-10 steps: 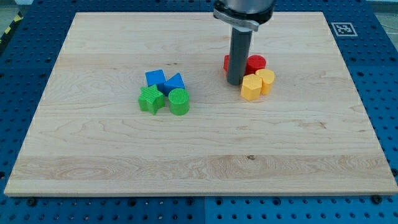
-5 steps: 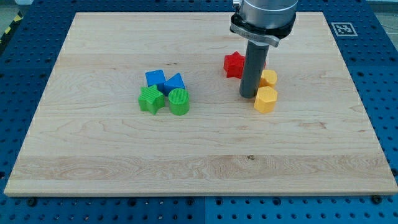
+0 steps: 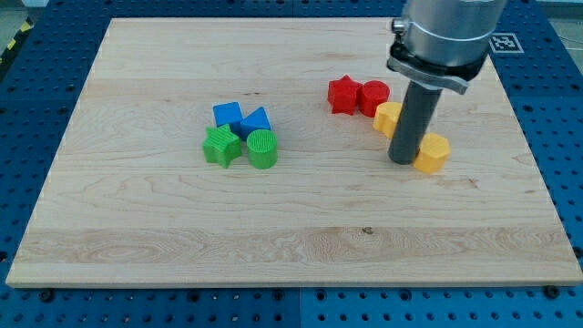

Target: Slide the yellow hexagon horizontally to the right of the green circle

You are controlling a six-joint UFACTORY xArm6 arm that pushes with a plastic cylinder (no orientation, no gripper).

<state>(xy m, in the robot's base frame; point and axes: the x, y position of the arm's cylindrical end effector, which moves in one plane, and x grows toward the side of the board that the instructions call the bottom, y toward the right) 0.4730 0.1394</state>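
The yellow hexagon (image 3: 433, 152) lies on the wooden board at the view's right, roughly level with the green circle (image 3: 262, 149), which sits left of the middle. My tip (image 3: 403, 160) rests on the board right against the hexagon's left side, far to the right of the green circle. The dark rod rises from the tip and hides part of a second yellow block (image 3: 387, 118) just above and to the left of the hexagon.
A green star (image 3: 220, 146) touches the green circle's left side. Two blue blocks (image 3: 227, 115) (image 3: 256, 121) sit just above them. A red star (image 3: 343, 94) and a red cylinder (image 3: 373, 97) stand side by side above the yellow blocks.
My tip has moved right and slightly down, pushing the yellow hexagon to the right and away from the other yellow block. The red cylinder is uncovered again.
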